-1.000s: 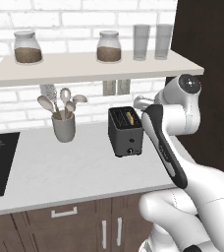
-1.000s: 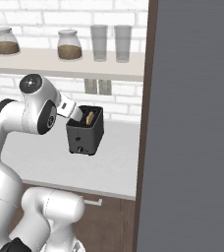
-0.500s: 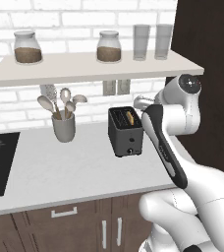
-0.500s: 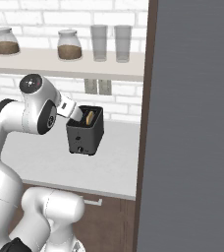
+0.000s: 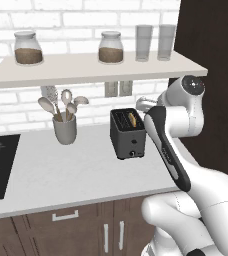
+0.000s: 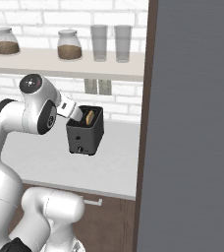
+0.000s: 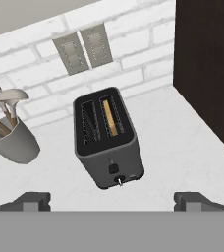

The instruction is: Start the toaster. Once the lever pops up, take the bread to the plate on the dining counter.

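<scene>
Toaster [image 7: 109, 138]: dark and boxy, standing upright on the pale worktop [image 5: 61, 172], narrow front face turned towards me.
Bread [image 7: 111, 118]: one tan slice sitting down in the right-hand slot, its top edge showing just over the slot in the base views.
Lever [image 7: 113, 168]: small dark tab on the front face, with a tiny knob [image 7: 119, 181] just under it.
My gripper [image 7: 112, 201]: hanging above and in front of the toaster, touching nothing.
My fingers [image 7: 33, 200]: spread wide, nothing between them.
Around: utensil crock [image 5: 65, 129] off to the toaster's left, two wall sockets [image 7: 83, 48] behind it, dark tall cabinet [image 7: 207, 64] to its right, jars [image 5: 111, 47] and glasses [image 5: 143, 43] on the shelf [image 5: 86, 67] above.
</scene>
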### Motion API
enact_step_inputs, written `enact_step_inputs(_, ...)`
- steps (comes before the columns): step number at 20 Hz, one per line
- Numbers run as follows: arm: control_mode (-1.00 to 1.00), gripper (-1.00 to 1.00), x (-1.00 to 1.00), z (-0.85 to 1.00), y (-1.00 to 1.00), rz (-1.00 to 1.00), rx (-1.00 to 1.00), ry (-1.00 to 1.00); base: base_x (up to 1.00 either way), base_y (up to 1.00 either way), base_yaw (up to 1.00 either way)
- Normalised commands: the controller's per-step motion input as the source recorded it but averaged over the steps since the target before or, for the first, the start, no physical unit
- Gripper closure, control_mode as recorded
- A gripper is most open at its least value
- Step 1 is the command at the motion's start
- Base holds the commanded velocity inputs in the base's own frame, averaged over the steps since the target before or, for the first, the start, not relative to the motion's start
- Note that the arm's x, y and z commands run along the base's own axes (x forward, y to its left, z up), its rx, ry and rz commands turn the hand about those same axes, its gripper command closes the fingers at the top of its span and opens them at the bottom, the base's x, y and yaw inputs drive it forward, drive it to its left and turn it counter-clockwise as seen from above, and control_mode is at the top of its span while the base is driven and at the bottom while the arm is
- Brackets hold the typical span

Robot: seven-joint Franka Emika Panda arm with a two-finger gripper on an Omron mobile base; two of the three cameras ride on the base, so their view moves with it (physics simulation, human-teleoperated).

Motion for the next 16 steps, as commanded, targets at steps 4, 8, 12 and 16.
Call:
enact_step_inputs(4,-1.00,-1.00,0.00,0.00,0.00,0.00,0.00,0.00,0.00,0.00,0.00)
enact_step_inputs(8,-1.00,-1.00,0.00,0.00,0.00,0.00,0.00,0.00,0.00,0.00,0.00)
enact_step_inputs(12,-1.00,-1.00,0.00,0.00,0.00,0.00,0.00,0.00,0.00,0.00,0.00)
enact_step_inputs(16,-1.00,-1.00,0.00,0.00,0.00,0.00,0.00,0.00,0.00,0.00,0.00)
